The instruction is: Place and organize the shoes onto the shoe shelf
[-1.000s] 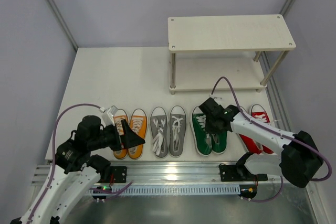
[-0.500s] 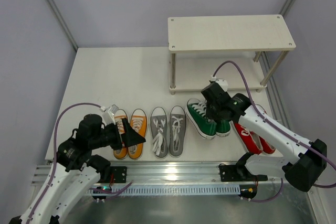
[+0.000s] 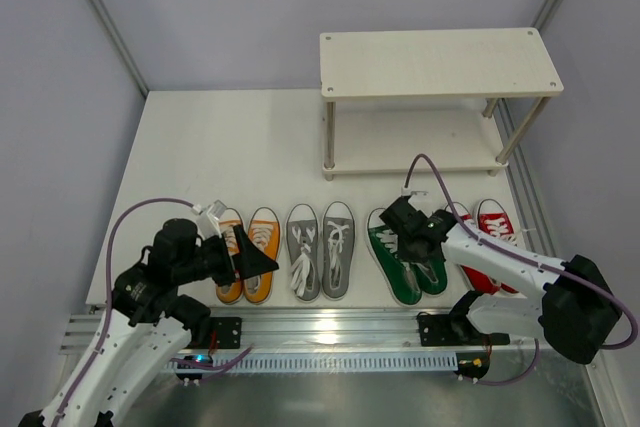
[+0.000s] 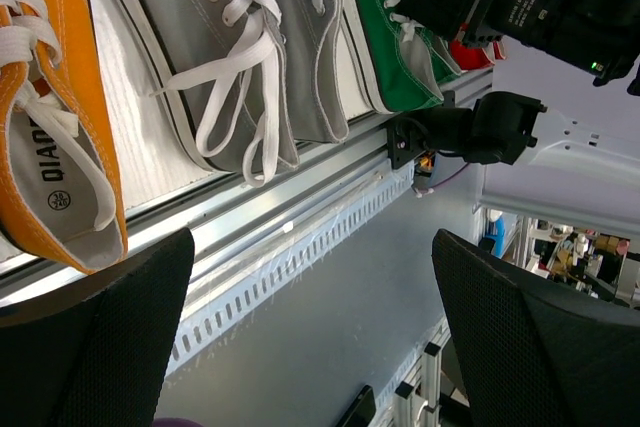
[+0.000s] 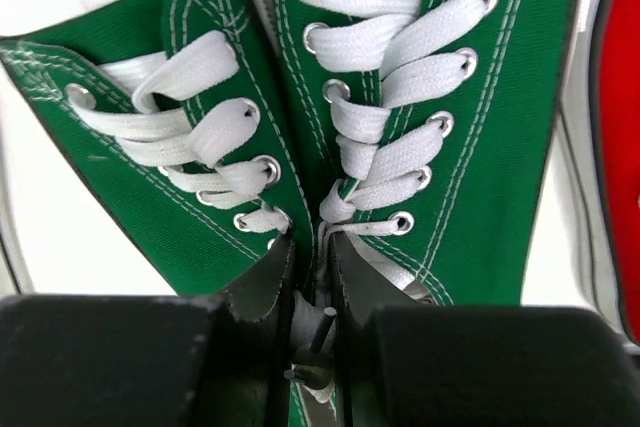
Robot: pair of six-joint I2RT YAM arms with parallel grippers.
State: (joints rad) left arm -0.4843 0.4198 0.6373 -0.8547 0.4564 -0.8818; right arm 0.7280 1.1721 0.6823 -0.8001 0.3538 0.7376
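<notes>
The shoe shelf (image 3: 440, 62) stands at the back right, both pale boards bare. A row of shoes lies along the table's front: an orange pair (image 3: 264, 232), a grey pair (image 3: 320, 247), a green pair (image 3: 395, 269) and a red pair (image 3: 492, 225). My right gripper (image 3: 420, 239) is shut on the green pair (image 5: 460, 97). Its jaws (image 5: 310, 257) pinch the two inner walls together just behind the laces. My left gripper (image 3: 252, 259) hangs open over the heels of the orange pair (image 4: 50, 147), with nothing between its wide pads (image 4: 312, 247).
A metal rail (image 3: 330, 327) with a slotted cable duct runs along the near edge, under both arms. Grey walls close in on the left, back and right. The right arm's cable (image 3: 430, 172) loops above the green pair.
Half a second ago the right gripper held the green pair raised and turned toward the shelf. Now the pair is back low in the row, slightly slanted. The left gripper barely moved.
</notes>
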